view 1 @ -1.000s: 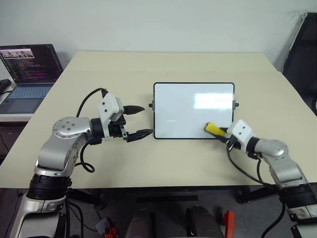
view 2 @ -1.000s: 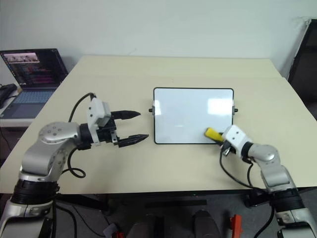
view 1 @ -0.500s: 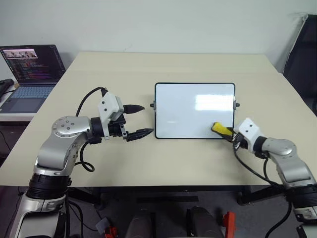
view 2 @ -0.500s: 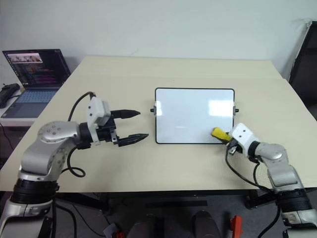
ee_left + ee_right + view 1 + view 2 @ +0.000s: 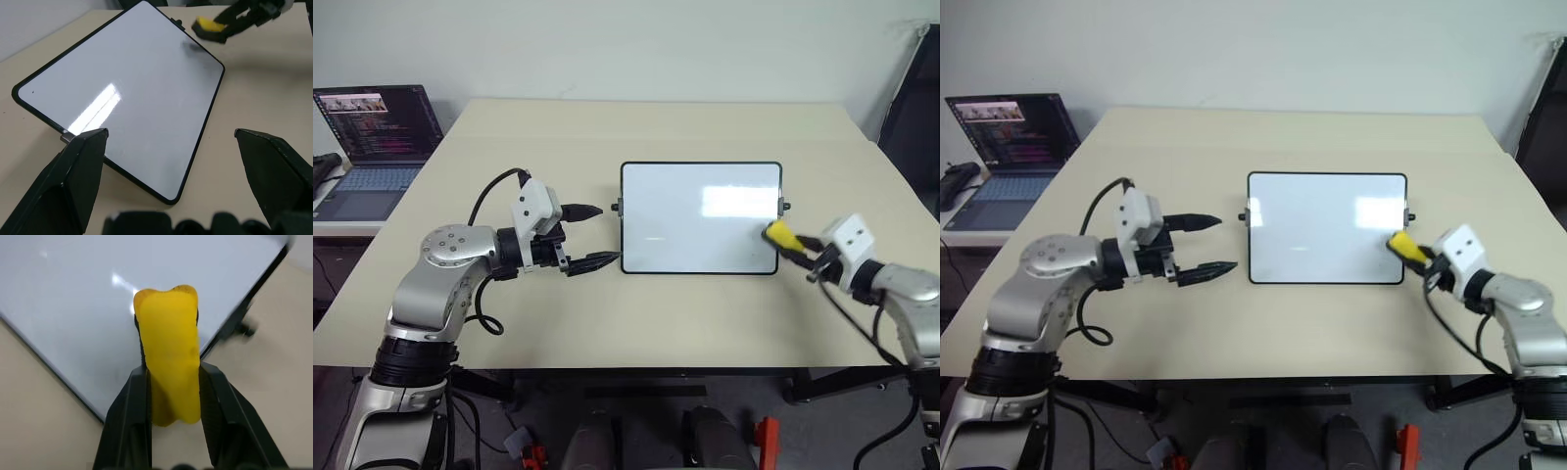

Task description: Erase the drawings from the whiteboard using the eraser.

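Holding the yellow eraser (image 5: pixel 780 236) tight between its two black fingers, the right gripper (image 5: pixel 803 251) is up at the right edge of the whiteboard (image 5: pixel 700 216). The eraser sticks out from the fingers and points in over the board's right side, near the small dark knob there. In the right wrist view the eraser (image 5: pixel 170 363) is pinched from both sides, with the white board under it. The whiteboard sits tilted in the middle of the tan table (image 5: pixel 636 132). Its face looks clean and shiny, and I cannot see any blue drawings on it. The left gripper (image 5: pixel 590 235) is just beside the board's left edge, not touching it. Its two fingers are spread wide apart with nothing between them. A laptop (image 5: pixel 374 137) with its screen lit sits on a lower surface just past the table's far left corner.
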### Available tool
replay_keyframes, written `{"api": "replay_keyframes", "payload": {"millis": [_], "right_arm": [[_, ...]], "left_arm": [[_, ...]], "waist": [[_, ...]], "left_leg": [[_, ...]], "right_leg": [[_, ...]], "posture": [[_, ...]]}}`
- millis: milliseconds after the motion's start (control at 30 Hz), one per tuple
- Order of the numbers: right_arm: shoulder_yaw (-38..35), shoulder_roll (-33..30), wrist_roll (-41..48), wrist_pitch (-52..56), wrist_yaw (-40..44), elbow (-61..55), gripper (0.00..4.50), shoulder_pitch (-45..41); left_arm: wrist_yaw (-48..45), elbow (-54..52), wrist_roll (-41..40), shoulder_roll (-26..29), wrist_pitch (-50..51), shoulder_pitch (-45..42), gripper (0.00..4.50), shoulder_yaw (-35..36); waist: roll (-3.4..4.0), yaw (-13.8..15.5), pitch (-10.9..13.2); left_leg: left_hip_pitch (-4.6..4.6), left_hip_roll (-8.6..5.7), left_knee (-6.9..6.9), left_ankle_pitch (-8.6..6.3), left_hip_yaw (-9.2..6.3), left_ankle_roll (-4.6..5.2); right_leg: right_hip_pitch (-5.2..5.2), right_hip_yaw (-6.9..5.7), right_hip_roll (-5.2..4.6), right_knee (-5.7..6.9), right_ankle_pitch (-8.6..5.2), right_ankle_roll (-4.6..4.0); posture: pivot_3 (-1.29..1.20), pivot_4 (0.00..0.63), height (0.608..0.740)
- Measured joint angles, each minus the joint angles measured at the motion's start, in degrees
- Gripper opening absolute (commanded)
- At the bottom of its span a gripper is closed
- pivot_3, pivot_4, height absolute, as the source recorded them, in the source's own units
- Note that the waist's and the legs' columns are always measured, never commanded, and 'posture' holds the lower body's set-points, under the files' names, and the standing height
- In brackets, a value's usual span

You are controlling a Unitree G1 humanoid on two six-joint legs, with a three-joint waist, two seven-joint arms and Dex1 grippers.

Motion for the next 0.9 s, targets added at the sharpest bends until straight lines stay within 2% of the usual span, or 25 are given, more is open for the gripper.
{"api": "replay_keyframes", "payload": {"millis": [67,133,233,333,500,900], "right_arm": [[-5.3,-3.6,3.5,3.4,-0.1,-1.1,0.96,-1.9],[-9.6,-7.5,3.3,4.4,-1.1,1.3,0.96,-2.2],[-11.2,-9.9,0.2,4.5,-4.0,10.2,0.96,-0.8],[-10.6,-9.1,-2.1,4.7,-6.0,19.1,0.96,0.9],[-7.4,-7.9,-4.0,4.6,-5.7,25.8,0.96,1.2],[-0.8,-7.9,-9.0,4.2,-6.1,41.8,0.96,-8.9]], "left_arm": [[-0.5,0.0,-0.8,-1.1,0.2,-0.6,4.50,-0.1],[-1.0,-0.3,-1.2,-2.0,0.3,-1.0,4.50,-0.7],[-1.3,-0.5,-1.4,-4.6,0.3,-1.7,4.50,-3.2],[-2.1,-0.8,-1.6,-6.7,0.4,-2.1,4.50,-5.7],[-2.7,-1.3,-1.7,-7.4,0.4,-2.9,4.50,-7.2],[-2.1,-2.1,-1.9,-6.4,1.4,-1.7,4.50,-6.7]], "waist": [[0.00,0.2,0.0],[-0.09,0.7,0.0],[-0.15,1.2,-0.1],[-0.10,1.1,0.0],[0.12,-0.6,0.0],[0.13,-0.9,0.0]], "left_leg": [[-0.06,-0.04,-0.02,-0.01,-0.06,0.00],[-0.09,-0.07,-0.04,-0.04,-0.12,-0.01],[-0.10,-0.10,-0.03,-0.06,-0.05,-0.02],[-0.08,-0.09,-0.04,-0.06,0.04,-0.02],[-0.01,-0.07,-0.05,-0.05,0.11,-0.01],[-0.04,-0.11,-0.04,-0.05,0.07,-0.01]], "right_leg": [[0.00,-0.07,-0.03,-0.07,-0.01,0.01],[0.06,-0.17,-0.06,-0.18,-0.04,0.02],[0.08,-0.12,-0.08,-0.23,-0.08,0.03],[0.02,-0.04,-0.07,-0.16,-0.10,0.01],[0.02,0.05,-0.04,-0.10,-0.12,0.03],[0.04,0.05,-0.04,-0.14,-0.13,0.10]], "posture": [[0.00,0.150,0.740],[0.00,0.150,0.740],[0.00,0.150,0.740],[0.00,0.150,0.740],[0.00,0.150,0.740],[0.00,0.150,0.740]]}}
